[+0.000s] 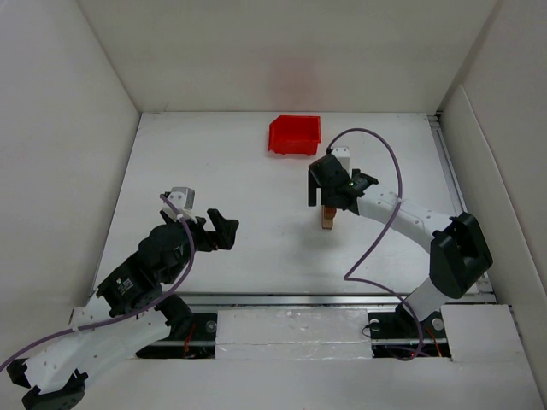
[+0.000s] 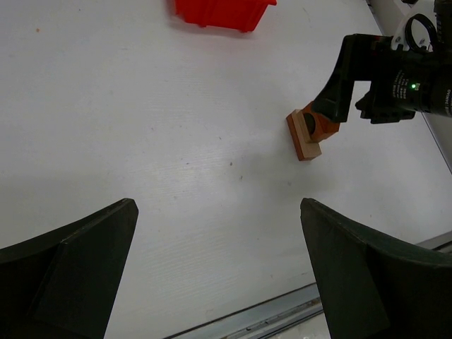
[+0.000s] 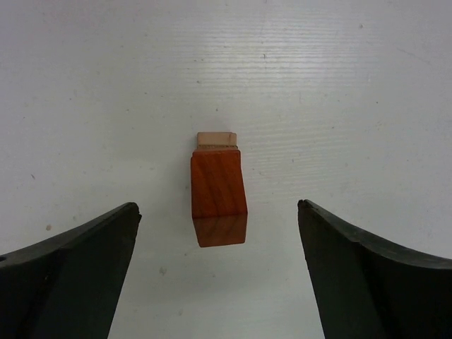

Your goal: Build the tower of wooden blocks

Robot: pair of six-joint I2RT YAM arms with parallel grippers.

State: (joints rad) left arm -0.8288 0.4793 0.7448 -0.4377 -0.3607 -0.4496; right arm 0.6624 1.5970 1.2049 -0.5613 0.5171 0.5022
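White table (image 1: 214, 171) holds the wood block tower (image 3: 218, 200), orange over tan, beneath the right gripper (image 3: 217, 208), open, empty.

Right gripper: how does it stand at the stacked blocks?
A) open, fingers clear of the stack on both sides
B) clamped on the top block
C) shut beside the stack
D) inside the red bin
A: in the right wrist view the right gripper has its fingers spread wide, with table showing either side of the orange-brown block atop the tan block.

left hand (image 2: 217, 206): spread wide | right hand (image 3: 217, 206): spread wide, pointing down
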